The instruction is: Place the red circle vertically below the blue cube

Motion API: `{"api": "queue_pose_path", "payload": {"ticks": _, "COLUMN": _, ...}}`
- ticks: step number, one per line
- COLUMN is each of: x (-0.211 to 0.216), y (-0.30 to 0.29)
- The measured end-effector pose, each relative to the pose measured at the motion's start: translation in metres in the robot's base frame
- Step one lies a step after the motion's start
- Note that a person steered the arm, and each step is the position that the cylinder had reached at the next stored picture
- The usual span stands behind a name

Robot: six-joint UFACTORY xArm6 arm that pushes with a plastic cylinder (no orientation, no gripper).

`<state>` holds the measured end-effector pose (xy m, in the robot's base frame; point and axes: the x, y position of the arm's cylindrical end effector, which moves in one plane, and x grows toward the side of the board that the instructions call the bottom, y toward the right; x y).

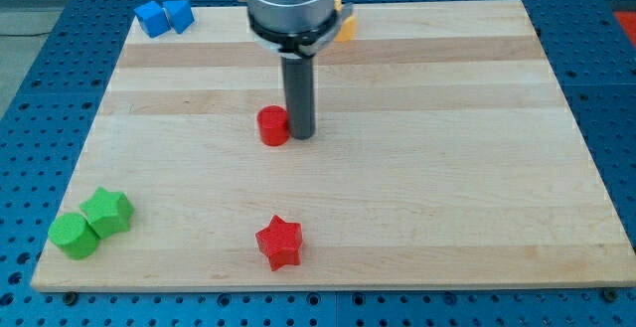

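The red circle (272,126) lies near the middle of the wooden board (447,168). My tip (302,133) stands right against its right side, touching or nearly so. Two blue blocks sit at the view's top left: a blue cube (179,15) and another blue block (152,19) touching its right side. The red circle is well below them and to their right.
A red star (279,243) lies near the bottom middle. A green circle (75,236) and a green star-like block (107,212) sit together at the bottom left. A yellow block (346,25) at the top is partly hidden behind the arm.
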<state>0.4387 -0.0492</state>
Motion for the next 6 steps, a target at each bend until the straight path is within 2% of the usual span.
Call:
{"api": "queue_pose_path", "payload": {"ticks": 4, "x": 0.006, "y": -0.109}}
{"api": "queue_pose_path", "payload": {"ticks": 6, "x": -0.009, "y": -0.144}}
